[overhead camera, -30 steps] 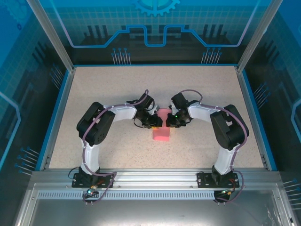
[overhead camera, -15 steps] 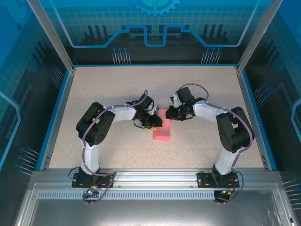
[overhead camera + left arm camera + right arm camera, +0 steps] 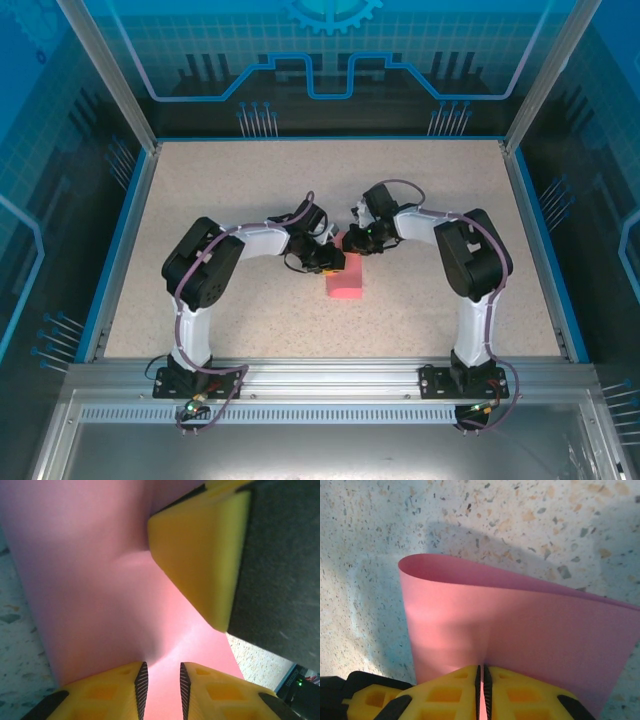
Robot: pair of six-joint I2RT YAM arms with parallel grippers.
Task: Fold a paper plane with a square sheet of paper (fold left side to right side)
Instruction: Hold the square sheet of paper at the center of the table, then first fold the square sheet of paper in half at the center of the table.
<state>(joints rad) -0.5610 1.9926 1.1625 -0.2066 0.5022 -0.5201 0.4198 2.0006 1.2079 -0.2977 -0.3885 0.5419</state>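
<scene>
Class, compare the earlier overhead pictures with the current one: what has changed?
The right gripper, shut and resting on top of the square sheet of paper, swung left, its elbow following. The left gripper and the sheet's near end stayed put.

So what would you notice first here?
The bright pink paper jumps out, lying in the middle of the speckled table and bent over in a soft curl. The left arm and right arm both reach in to it, and the right fingers are shut and resting on top of it.
</scene>
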